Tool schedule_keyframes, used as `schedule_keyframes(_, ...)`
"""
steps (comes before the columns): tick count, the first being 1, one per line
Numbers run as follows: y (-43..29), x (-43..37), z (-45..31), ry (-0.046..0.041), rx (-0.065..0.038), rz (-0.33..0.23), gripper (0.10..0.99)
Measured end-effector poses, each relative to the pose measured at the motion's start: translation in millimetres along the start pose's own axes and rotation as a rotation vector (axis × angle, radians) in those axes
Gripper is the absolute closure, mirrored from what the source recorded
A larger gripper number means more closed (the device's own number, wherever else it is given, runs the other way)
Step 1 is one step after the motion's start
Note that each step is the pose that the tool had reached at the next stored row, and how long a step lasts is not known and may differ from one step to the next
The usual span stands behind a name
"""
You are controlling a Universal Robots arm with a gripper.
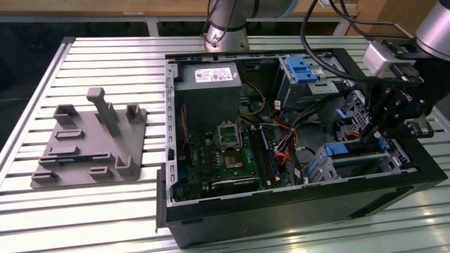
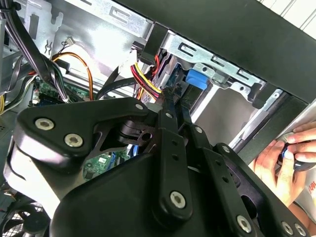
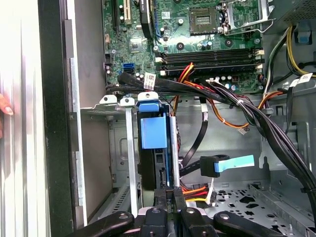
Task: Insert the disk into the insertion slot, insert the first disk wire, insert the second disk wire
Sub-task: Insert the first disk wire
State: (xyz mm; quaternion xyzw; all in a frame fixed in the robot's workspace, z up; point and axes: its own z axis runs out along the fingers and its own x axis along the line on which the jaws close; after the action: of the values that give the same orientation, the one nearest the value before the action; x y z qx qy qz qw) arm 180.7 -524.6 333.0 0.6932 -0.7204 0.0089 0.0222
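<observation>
on the slatted table (image 1: pixel 105 52) sits the open computer case (image 1: pixel 295 211), open side up, with a grey fixture (image 1: pixel 88 142) beside it toward the exterior view's left. green motherboard (image 1: pixel 225 153) in the middle of the case, and over at the exterior view's right corner, there's the insertion slot (image 1: pixel 362 164), low and silver. the disk (image 1: pixel 338 149) sits in that slot, and its blue carrier shows edge-on between the silver rails in the first wrist view (image 3: pixel 154 132). my gripper (image 1: pixel 365 138) reaches down into the case right at the disk's end. in both wrist views my fingers are drawn close together, tips right at the disk's edge (image 3: pixel 168 193) (image 2: pixel 170 94). a red, yellow and black wire bundle (image 2: pixel 145 81) runs up right against my tips, though i can't tell if it's pinched between them. a black connector with a light-blue tab (image 3: pixel 217 165) hangs loose just beside the disk. outside the case wall, a person's hand (image 2: pixel 286 158).
</observation>
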Motion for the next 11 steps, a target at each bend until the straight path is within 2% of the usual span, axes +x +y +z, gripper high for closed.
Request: schedule_keyframes(11, -0.2, 0.0, 1.3, 0.0001, -0.002, 0.0, 0.914)
